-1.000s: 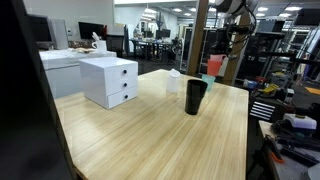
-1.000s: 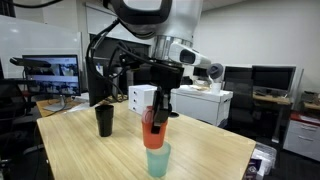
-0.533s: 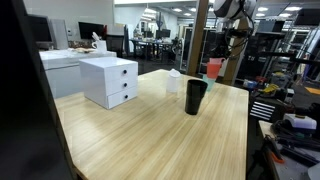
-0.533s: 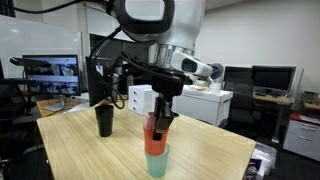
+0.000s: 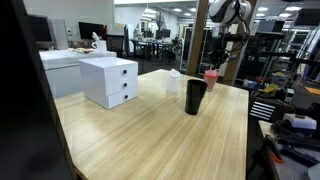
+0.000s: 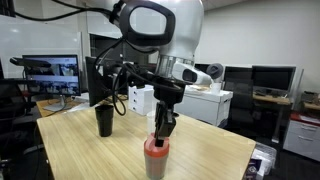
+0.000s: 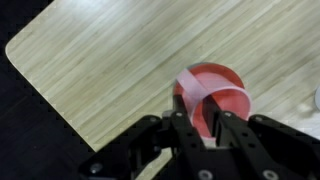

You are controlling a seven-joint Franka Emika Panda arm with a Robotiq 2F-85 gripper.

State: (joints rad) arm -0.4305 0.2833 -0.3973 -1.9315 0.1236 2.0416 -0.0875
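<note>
**Gripper low over a red cup stacked in a second cup**

The Robotiq gripper points straight down at the table's far end. In the wrist view its 2 dark fingers stand close together, with a strip of the red cup's wall running between them. The gap is narrow, but I cannot tell whether the pads are pressing that wall or only flanking it.

The red cup stands upright, mouth up, directly beneath the tool. In an exterior view, the red cup is nested in a pale teal cup that stands on the wooden table close to its edge. The gripper is right on top of the stack.

Well apart from the stack, further along the table, a tall black cup stands upright. It shows in both exterior views and is nearer the camera in one, with the red cup behind it.

A white cabinet with 3 drawers sits on the tabletop to one side of the black cup. Around the table are office desks, monitors and dark shelving.
</note>
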